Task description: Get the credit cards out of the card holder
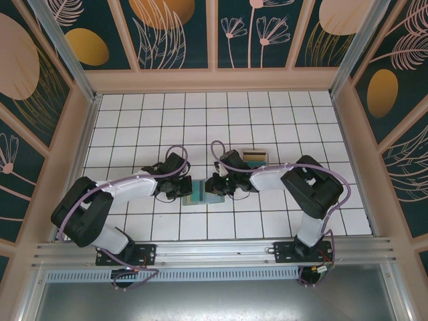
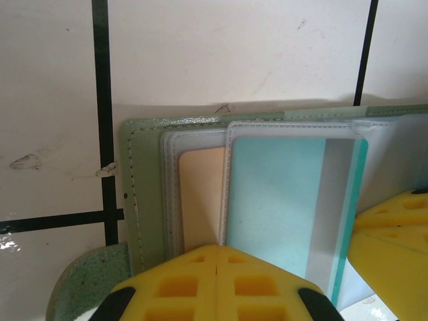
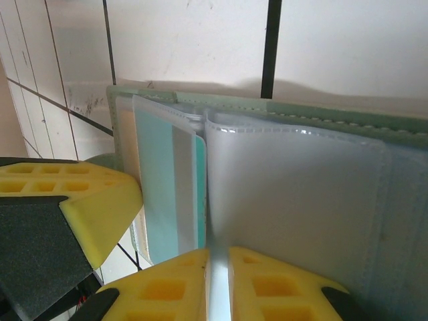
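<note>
The card holder lies open at the centre of the top view, a teal card tucked inside; the left gripper sits fully closed at its left edge, and the right gripper, nearly closed, is at a clear sleeve

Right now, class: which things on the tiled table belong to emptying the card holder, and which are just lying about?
In the job: flat grey-green card holder; teal plastic card; pale orange card; clear plastic sleeve by right gripper; flat tan card with a dark stripe beyond the holder, probably already taken out.
Lying about: nothing else.
</note>
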Motion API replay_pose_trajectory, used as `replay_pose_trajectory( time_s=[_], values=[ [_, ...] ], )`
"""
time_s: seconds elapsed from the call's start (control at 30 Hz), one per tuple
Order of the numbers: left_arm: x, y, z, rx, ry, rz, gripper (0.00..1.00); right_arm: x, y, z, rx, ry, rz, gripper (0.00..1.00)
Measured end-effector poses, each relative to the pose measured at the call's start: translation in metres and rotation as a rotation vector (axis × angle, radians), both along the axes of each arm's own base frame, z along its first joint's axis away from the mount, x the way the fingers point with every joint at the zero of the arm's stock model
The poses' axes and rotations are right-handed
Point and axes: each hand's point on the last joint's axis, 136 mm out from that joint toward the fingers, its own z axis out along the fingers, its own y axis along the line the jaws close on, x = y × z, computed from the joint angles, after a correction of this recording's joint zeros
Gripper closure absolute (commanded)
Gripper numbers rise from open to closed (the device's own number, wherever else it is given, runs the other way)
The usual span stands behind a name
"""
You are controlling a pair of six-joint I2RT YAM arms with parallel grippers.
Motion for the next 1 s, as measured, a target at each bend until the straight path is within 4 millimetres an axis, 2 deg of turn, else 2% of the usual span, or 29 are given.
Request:
replay_pose_trajectory(
  time_s=[0.8, 1.0],
  values=[
    [-0.0001, -0.0002, -0.0001, -0.010, 0.005, 0.001, 1.00, 0.0004, 0.0048, 0.0003, 0.007, 0.016, 0.014, 0.82],
    [-0.0001, -0.0001, -0.0001, -0.009, 0.005, 0.001, 1.00, 0.0002, 0.0052, -0.0002, 0.005, 0.020, 0.017, 0.84]
  ],
)
